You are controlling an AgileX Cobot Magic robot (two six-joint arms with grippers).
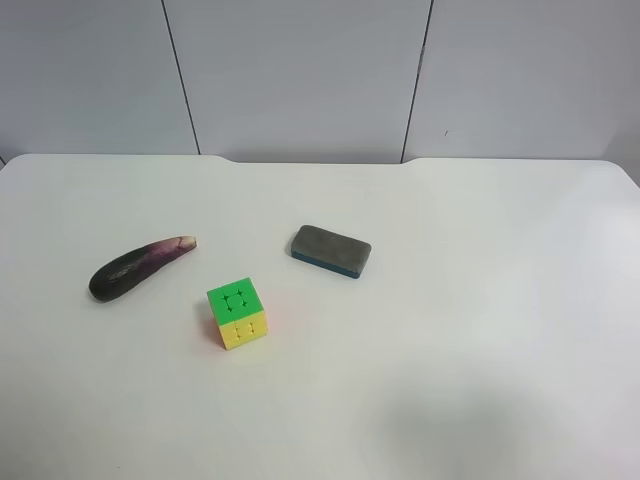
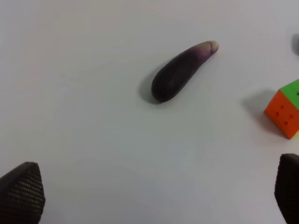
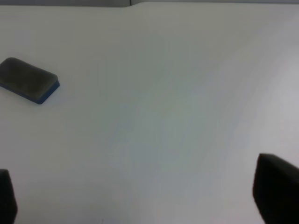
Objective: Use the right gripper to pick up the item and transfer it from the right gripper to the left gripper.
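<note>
Eggplant (image 1: 138, 267) lies on the white table (image 1: 480, 330) beside the cube (image 1: 237, 313), eraser (image 1: 331, 250) further off — left gripper (image 2: 154, 196) and right gripper (image 3: 140, 196) both spread wide, empty.

**Right wrist looking over bare table and eraser**

The right gripper (image 3: 140, 196) is hanging above the white table (image 3: 177, 116) with its jaws standing wide apart, nothing between them. Its dark fingertips (image 3: 275, 191) are showing at the frame's edges. A grey-blue eraser block (image 3: 28, 79) is lying flat, well apart from the gripper.
</note>
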